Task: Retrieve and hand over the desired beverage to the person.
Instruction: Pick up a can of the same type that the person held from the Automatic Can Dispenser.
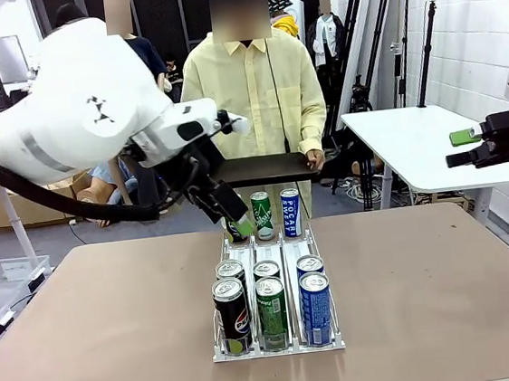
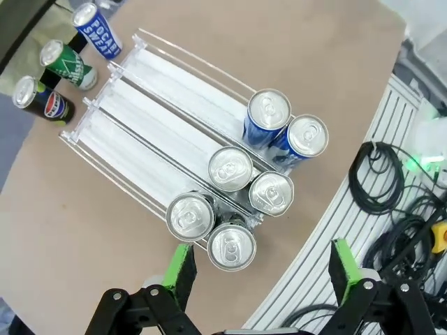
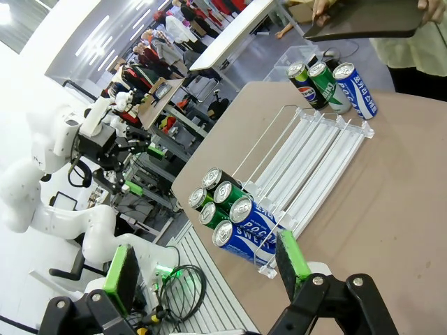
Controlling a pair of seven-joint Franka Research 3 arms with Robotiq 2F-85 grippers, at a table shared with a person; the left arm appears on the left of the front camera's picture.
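A clear three-lane rack (image 1: 269, 243) lies mid-table. At its near end stand two black Pepsi cans (image 1: 232, 313), two green Sprite cans (image 1: 271, 309) and two blue Pocari Sweat cans (image 1: 315, 304). At its far end stand a green can (image 1: 263, 215), a blue can (image 1: 290, 212) and a black can partly hidden by my left gripper (image 1: 235, 224). That gripper hangs open above the rack, and from its wrist the near cans (image 2: 230, 209) show below the left gripper (image 2: 264, 269). My right gripper (image 3: 206, 272) is open and empty, off at the right (image 1: 459, 156). The person (image 1: 249, 91) stands at the far side.
The person holds a dark tray (image 1: 266, 168) with both hands just beyond the table's far edge. A white side table (image 1: 414, 146) stands at the right. Cables (image 2: 391, 202) lie past the table's near edge. Bare tabletop (image 1: 115, 332) spreads on both sides of the rack.
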